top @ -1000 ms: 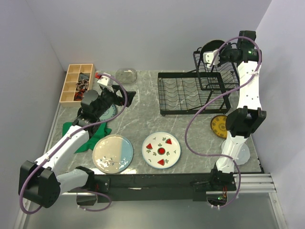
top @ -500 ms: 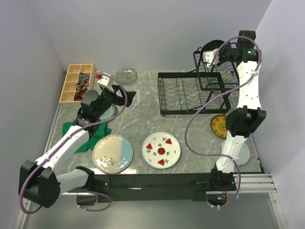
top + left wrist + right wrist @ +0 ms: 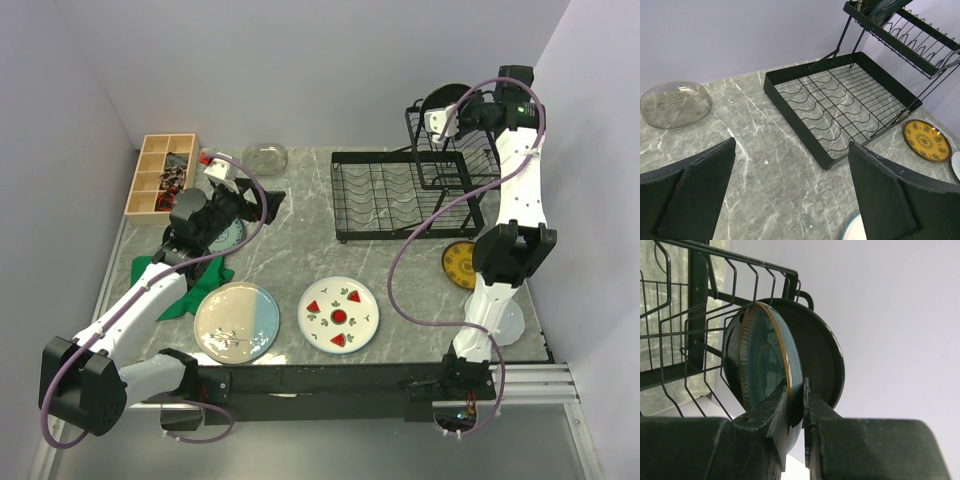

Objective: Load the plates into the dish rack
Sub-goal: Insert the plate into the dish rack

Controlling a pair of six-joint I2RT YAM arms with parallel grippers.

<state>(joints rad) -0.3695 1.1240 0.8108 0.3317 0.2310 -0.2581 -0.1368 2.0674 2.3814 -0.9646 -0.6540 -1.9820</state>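
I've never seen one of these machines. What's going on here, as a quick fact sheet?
Right claw: shut on the slate-blue plate, held on edge at the upper basket of the dish rack
Beside it: black plate, standing in that basket
Left claw: open, empty, over the table
Lower tray: no plates
On table: watermelon plate, cream-and-blue plate, yellow plate

dish rack (image 3: pixel 392 196) sits at two o'clock, right gripper (image 3: pixel 434 118) raised by its upper basket; watermelon plate (image 3: pixel 339 314) at six, cream-and-blue plate (image 3: pixel 236 321) at seven.

Plate (image 3: pixel 232 237) mostly hidden under left arm (image 3: pixel 150 295), wooden box (image 3: pixel 160 175) contents too small to tell
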